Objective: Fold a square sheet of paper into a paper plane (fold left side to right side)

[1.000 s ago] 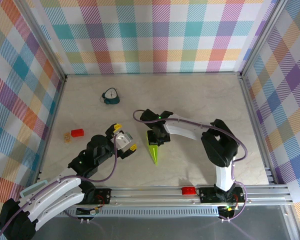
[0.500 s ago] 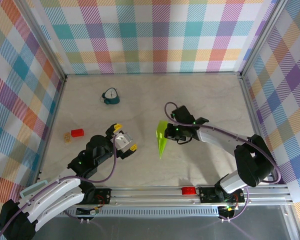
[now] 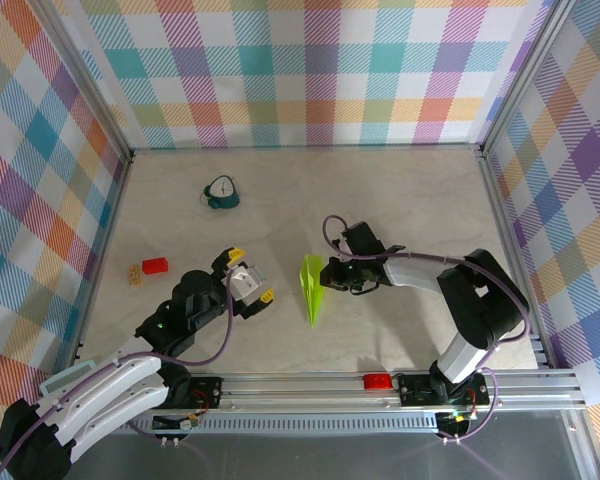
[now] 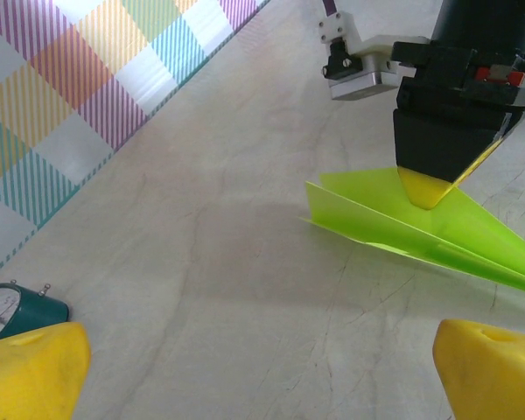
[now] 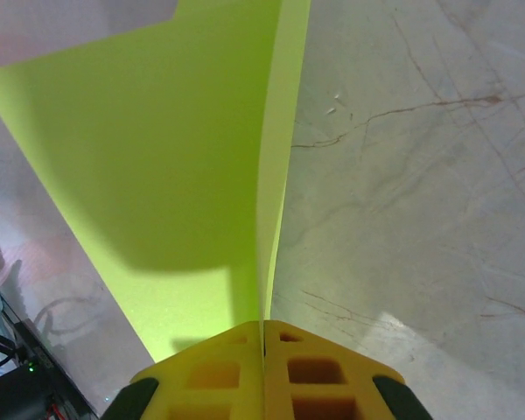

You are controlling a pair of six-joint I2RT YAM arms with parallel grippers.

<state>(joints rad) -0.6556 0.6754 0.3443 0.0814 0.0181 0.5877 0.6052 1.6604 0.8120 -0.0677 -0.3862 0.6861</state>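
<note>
The square sheet of paper is folded into a slim lime-green paper plane [image 3: 311, 288], at mid-table with its nose toward the near edge. My right gripper [image 3: 328, 272] is shut on the plane's wide rear part from the right. In the right wrist view its yellow fingers [image 5: 264, 343] pinch the paper plane [image 5: 166, 166] at its upright fold. My left gripper [image 3: 251, 277] stands open to the plane's left, apart from it and holding nothing. In the left wrist view the paper plane [image 4: 394, 223] rests on the table under the right gripper [image 4: 429, 188], beyond my left gripper [image 4: 262, 372].
A small teal clock [image 3: 221, 193] stands at the back left, and the clock [image 4: 9, 308] also shows at the left edge of the left wrist view. A red block [image 3: 155, 266] and a small tan piece [image 3: 135, 274] lie by the left wall. Plaid walls enclose three sides.
My right arm swung out to the right with the plane in its grip, then drew back a little left and lower. The left arm has not moved.
</note>
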